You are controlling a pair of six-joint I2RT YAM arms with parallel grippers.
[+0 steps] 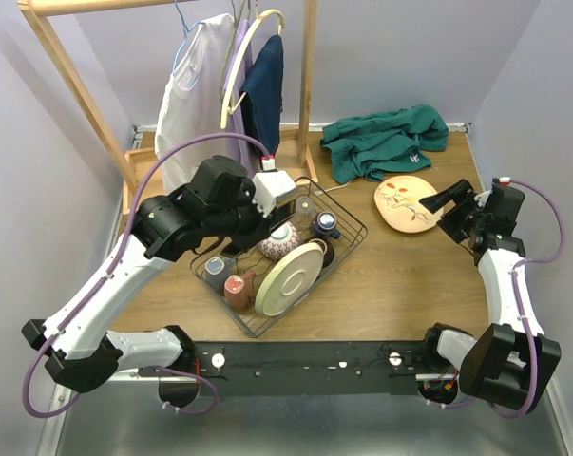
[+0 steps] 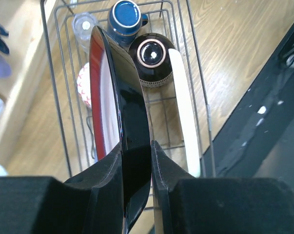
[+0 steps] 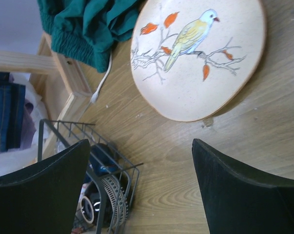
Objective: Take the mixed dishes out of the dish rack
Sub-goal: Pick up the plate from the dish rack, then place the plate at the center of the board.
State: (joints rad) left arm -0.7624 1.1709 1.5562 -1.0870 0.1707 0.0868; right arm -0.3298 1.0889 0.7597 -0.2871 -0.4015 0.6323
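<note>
My left gripper (image 2: 136, 146) is shut on the rim of a black plate with a red face (image 2: 132, 112), held edge-on over the black wire dish rack (image 2: 45, 63). In the rack are a cream plate (image 2: 186, 131), an upturned dark bowl (image 2: 151, 56), a blue cup (image 2: 126, 17), a clear glass (image 2: 83, 23) and a red-patterned bowl (image 2: 82, 90). In the top view the left gripper (image 1: 256, 226) is over the rack (image 1: 348, 248), beside the cream plate (image 1: 291, 278). My right gripper (image 1: 448, 201) is open and empty next to a bird-painted plate (image 1: 405, 204) that lies on the table.
A green cloth (image 1: 386, 141) lies at the back right, close to the bird plate (image 3: 200, 58). A wooden clothes rack (image 1: 77, 85) with hanging garments stands behind the dish rack. Grey (image 1: 218, 269) and reddish (image 1: 237, 288) cups sit at the rack's near left.
</note>
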